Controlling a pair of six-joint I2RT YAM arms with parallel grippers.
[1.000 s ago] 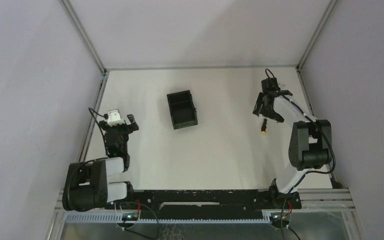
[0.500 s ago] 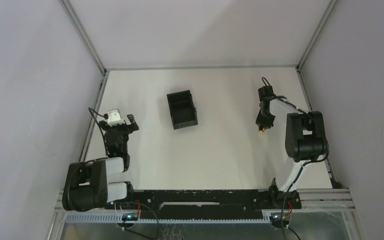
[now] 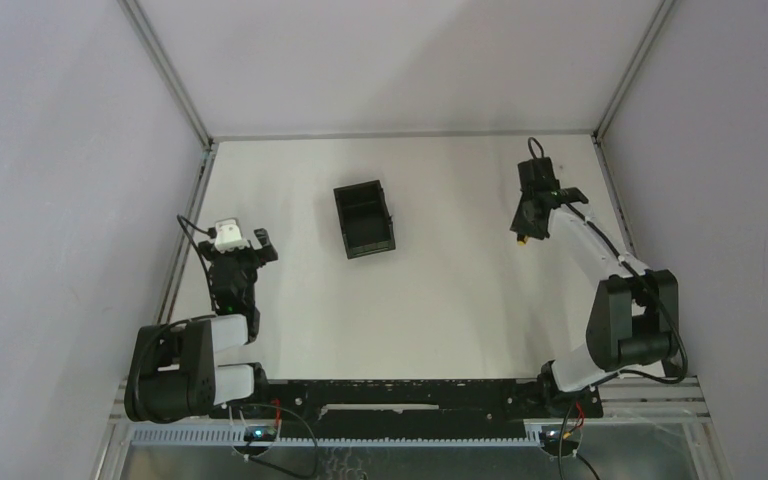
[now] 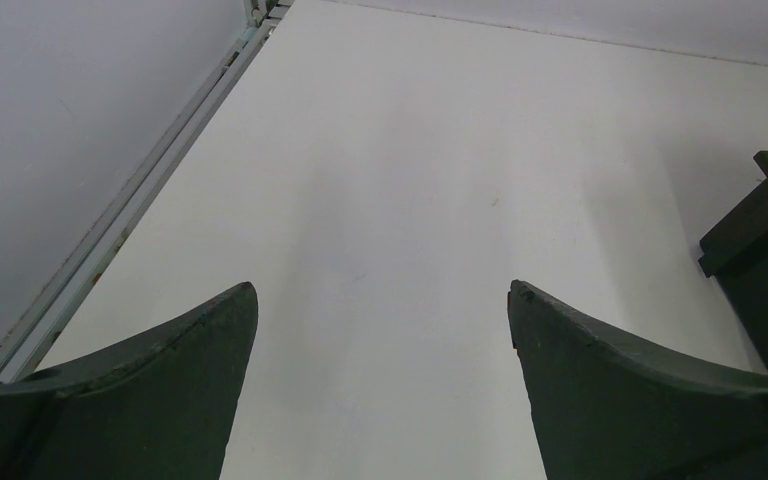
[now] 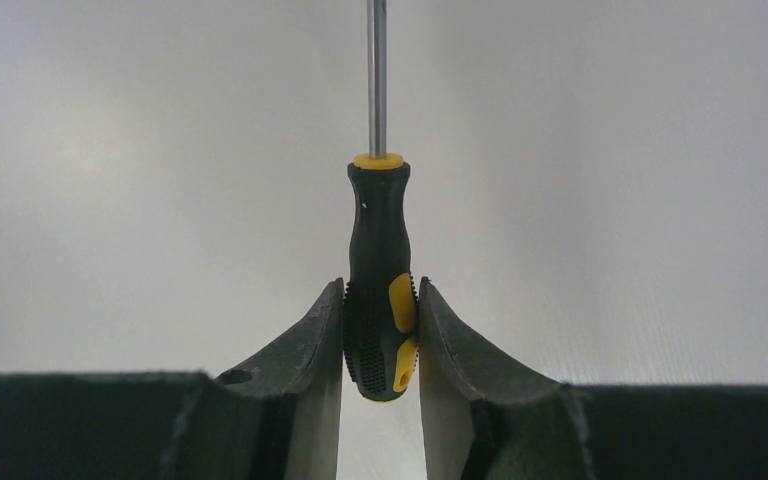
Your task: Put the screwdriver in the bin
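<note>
My right gripper [image 5: 380, 288] is shut on the screwdriver [image 5: 379, 270], its jaws pressing both sides of the black and yellow handle, with the thin metal shaft pointing to the top of the right wrist view. Seen from above, that gripper [image 3: 527, 228] hangs at the right side of the table and the screwdriver's yellow end [image 3: 525, 240] peeks out below it. The black bin [image 3: 364, 219] stands near the table's middle, well to the left of the right gripper; its corner [image 4: 765, 240] shows in the left wrist view. My left gripper [image 4: 382, 290] is open over bare table, with nothing between its fingers.
The white table [image 3: 440, 300] is fenced by metal rails and grey walls at left, right and back. The left arm [image 3: 230, 275] rests near the left rail. Both arm bases stand along the black bar at the near edge.
The right gripper came down over the screwdriver and shut on its handle; it now holds the tool a little farther back on the table. The left arm has not moved.
</note>
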